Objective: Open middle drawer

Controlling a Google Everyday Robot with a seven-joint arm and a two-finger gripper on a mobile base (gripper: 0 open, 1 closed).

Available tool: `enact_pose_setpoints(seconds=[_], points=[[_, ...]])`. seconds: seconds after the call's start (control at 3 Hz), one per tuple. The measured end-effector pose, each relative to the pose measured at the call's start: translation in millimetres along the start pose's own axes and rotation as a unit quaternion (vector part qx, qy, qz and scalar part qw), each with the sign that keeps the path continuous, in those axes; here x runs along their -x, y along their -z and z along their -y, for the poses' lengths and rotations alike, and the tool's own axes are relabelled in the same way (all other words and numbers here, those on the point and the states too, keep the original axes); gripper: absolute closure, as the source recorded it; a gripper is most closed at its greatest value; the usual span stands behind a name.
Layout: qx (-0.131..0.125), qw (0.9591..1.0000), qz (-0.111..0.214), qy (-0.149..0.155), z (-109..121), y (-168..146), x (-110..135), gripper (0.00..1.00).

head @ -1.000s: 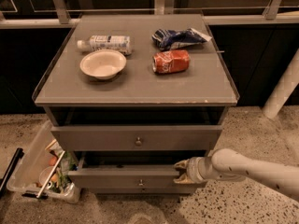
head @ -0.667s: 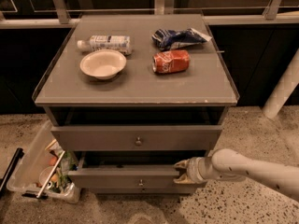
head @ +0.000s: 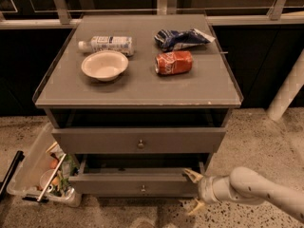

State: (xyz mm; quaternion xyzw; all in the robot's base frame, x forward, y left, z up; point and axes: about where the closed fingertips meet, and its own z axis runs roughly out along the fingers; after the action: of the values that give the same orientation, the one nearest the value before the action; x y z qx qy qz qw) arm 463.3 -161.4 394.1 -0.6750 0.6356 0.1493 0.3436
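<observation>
Down low, the spread pincer [head: 194,191] sits at the middle drawer's [head: 123,183] right front edge.

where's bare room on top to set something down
Bare: front strip of the cabinet top, ahead of bowl and can. Crowded at back: bottle and bag. The tool is below, at the right of the middle drawer.

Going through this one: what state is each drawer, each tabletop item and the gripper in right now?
middle drawer: partly pulled out.
top drawer: seems slightly out.
gripper: open, at the middle drawer's right end.
bottle: lying on its side.
bowl: upright, empty.
can: on its side.
bag: crumpled, lying flat.
</observation>
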Motion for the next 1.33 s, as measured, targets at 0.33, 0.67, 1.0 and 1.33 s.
enact_pose_setpoints(seconds=[0.33,0.67,1.0,1.33], points=[[0.002,0.9998,0.021,0.001,-38.5,23.7,0.1,0.38],[0.004,0.9995,0.029,0.013,-66.8,46.3,7.2,0.61],[0.006,0.9992,0.032,0.022,-91.9,67.6,10.7,0.84],[0.005,0.9993,0.032,0.021,-93.2,68.7,9.8,0.81]])
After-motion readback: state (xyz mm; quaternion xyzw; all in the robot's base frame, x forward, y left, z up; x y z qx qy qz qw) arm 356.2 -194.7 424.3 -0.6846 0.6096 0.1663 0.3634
